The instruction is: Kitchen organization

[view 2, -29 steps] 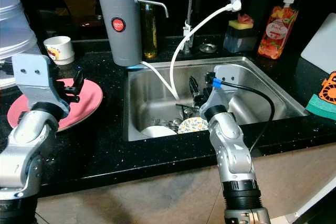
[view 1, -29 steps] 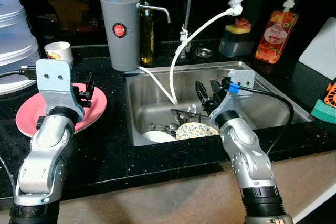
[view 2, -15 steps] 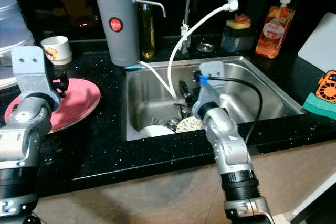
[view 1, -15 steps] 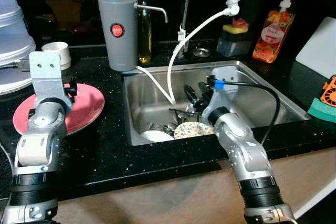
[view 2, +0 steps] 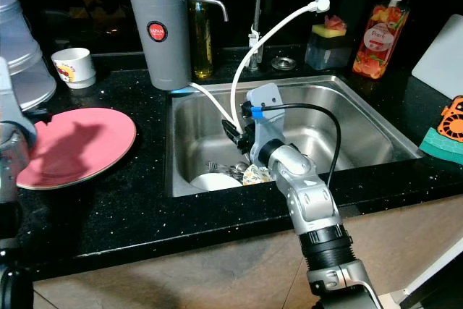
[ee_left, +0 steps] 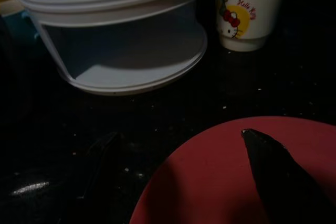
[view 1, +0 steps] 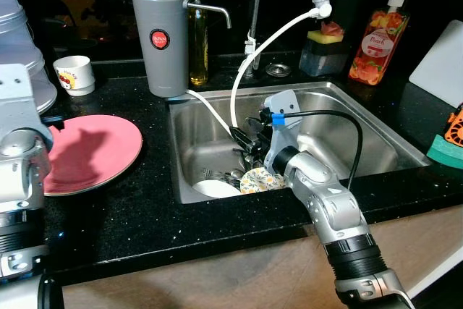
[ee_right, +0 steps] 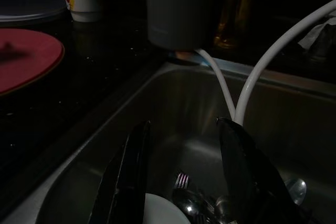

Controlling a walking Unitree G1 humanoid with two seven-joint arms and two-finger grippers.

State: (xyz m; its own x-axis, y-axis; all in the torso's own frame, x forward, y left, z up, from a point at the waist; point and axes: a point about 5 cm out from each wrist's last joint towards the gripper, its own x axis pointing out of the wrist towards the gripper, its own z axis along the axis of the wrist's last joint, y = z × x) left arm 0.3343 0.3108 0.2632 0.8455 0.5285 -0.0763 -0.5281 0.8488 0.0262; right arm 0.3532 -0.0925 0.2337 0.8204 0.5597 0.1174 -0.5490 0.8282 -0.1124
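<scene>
The right gripper [ee_right: 181, 182], fingers spread wide, is hanging above the steel sink [view 1: 340, 106]; below it are lying a floral plate [view 1: 255, 179] and cutlery [ee_right: 194, 198].

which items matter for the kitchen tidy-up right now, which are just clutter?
In play: right gripper, open, above the sink; white plate, patterned plate, cutlery; pink plate under left gripper.

Lying about: grey dispenser, mug, soap bottle, sponge.
</scene>
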